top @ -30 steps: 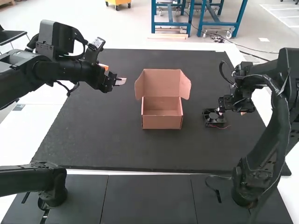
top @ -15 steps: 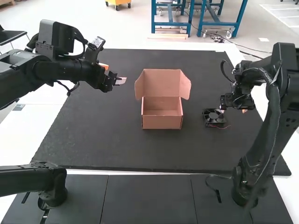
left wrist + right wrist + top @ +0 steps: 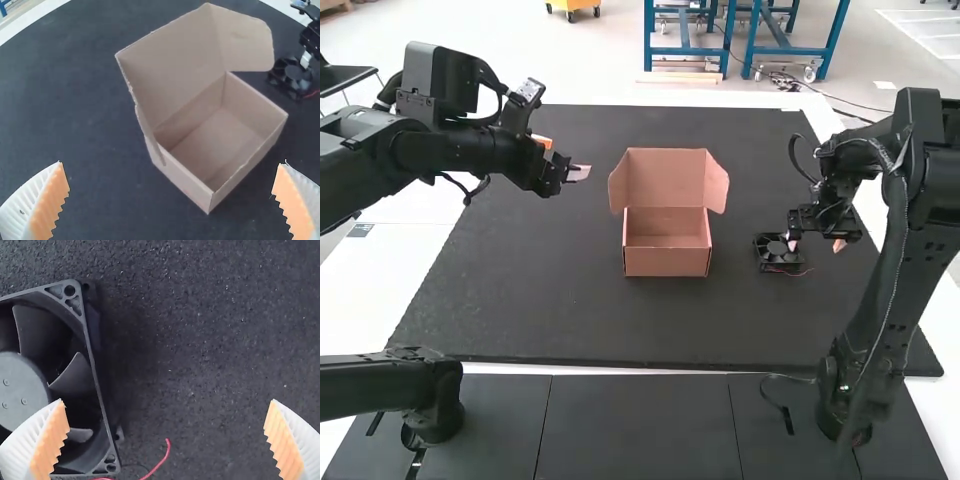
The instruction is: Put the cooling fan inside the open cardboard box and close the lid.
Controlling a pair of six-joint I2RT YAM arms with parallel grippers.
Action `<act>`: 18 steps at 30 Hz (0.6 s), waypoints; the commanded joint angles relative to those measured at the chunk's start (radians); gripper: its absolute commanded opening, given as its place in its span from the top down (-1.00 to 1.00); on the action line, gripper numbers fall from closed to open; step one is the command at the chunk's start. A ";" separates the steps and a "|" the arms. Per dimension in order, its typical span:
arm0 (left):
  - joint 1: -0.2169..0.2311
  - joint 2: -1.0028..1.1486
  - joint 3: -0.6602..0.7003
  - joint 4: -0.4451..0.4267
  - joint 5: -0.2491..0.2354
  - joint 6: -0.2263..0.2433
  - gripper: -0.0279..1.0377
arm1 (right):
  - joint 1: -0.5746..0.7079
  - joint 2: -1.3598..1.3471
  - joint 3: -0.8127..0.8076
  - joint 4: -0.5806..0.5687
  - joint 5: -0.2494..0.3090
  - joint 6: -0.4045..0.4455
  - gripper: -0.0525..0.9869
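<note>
A: what step is this?
B: the pickup, I'd say. Right gripper (image 3: 814, 238), fingers spread, sits off-centre over the cooling fan (image 3: 779, 251), which lies flat just beside the open cardboard box (image 3: 666, 240). Needs centring, then pinching. Left gripper (image 3: 572, 173) hovers spread too

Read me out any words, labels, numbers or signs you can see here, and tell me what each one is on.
No text can be read in these pictures.
The box is plain cardboard on every face that shows.
The fan has no label on the hub or frame that shows.
The mat is plain black, with no marks.
</note>
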 commanded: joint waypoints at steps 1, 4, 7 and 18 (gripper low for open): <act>-0.006 -0.017 0.011 0.010 -0.005 -0.009 -0.86 | -0.004 0.012 0.028 -0.005 -0.017 0.013 -0.81; -0.004 -0.018 0.017 0.010 -0.005 -0.012 -0.86 | -0.003 0.024 0.025 -0.008 -0.015 0.013 -0.81; -0.003 -0.018 0.020 0.009 -0.005 -0.024 -0.86 | 0.002 0.032 0.025 -0.014 -0.012 0.016 -0.81; -0.004 -0.035 0.022 0.006 -0.005 -0.035 -0.86 | 0.011 0.064 0.053 -0.017 0.006 0.036 -0.81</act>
